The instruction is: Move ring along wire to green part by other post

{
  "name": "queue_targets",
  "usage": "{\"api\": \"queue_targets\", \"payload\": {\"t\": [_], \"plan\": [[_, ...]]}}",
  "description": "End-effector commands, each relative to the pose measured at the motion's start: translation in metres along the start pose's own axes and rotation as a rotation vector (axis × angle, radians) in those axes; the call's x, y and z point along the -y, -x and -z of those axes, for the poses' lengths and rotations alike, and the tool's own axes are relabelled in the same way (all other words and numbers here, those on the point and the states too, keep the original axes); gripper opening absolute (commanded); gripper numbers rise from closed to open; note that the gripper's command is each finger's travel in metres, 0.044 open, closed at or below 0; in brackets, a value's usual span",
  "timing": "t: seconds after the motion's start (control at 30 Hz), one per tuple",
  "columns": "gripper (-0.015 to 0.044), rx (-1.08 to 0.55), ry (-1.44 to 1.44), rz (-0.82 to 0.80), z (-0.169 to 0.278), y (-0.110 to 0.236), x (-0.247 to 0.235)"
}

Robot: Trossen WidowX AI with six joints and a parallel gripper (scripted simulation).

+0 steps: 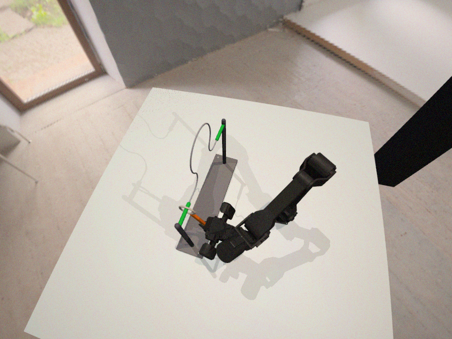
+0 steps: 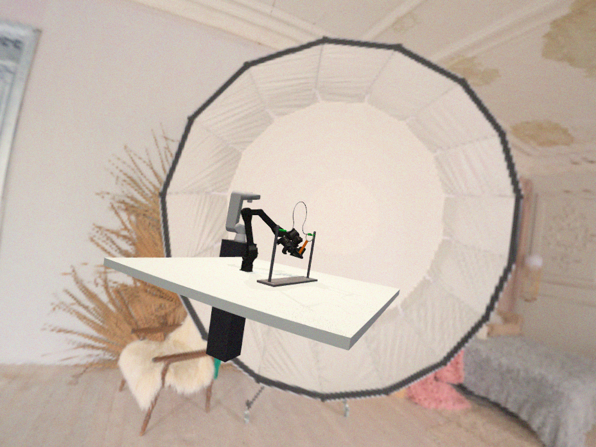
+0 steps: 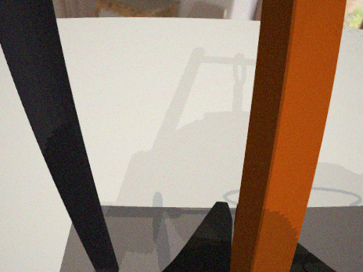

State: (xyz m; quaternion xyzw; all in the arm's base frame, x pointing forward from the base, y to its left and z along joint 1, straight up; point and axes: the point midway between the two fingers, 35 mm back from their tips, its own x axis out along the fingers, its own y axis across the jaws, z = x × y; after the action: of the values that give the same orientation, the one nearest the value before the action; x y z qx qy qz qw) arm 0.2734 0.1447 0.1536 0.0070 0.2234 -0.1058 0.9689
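The ring (image 1: 187, 208) sits around the green part (image 1: 184, 214) of the wire next to the near post (image 1: 184, 235). Its orange handle (image 1: 198, 218) (image 2: 303, 247) (image 3: 284, 137) runs from the ring back into my gripper (image 1: 205, 223) (image 2: 294, 243), which is shut on the handle. In the wrist view the handle fills the right side and the near post (image 3: 58, 127) slants across the left. The thin grey wire (image 1: 195, 153) curves up from the ring toward the far green part (image 1: 219, 132) at the far post (image 1: 223, 142).
The posts stand on a dark grey base plate (image 1: 215, 182) (image 3: 131, 267) on the white table (image 1: 291, 145) (image 2: 216, 284). My arm (image 1: 284, 200) reaches in from the right, high over the plate's near end. A black stand (image 1: 420, 138) is beyond the table's right edge.
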Motion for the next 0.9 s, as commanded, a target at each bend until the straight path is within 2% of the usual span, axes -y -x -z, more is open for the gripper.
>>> {"api": "queue_targets", "payload": {"t": [0.0, 0.43, 0.8, 0.87], "plan": [[-0.0150, 0.003, -0.002, 0.006, 0.0008, -0.0007, 0.0004], [-0.0150, 0.003, -0.002, 0.006, 0.0008, -0.0007, 0.0004], [0.0139, 0.000, 0.001, 0.002, 0.0007, 0.0001, 0.0000], [0.0160, -0.002, 0.000, 0.003, 0.0011, 0.0028, -0.0004]]}}
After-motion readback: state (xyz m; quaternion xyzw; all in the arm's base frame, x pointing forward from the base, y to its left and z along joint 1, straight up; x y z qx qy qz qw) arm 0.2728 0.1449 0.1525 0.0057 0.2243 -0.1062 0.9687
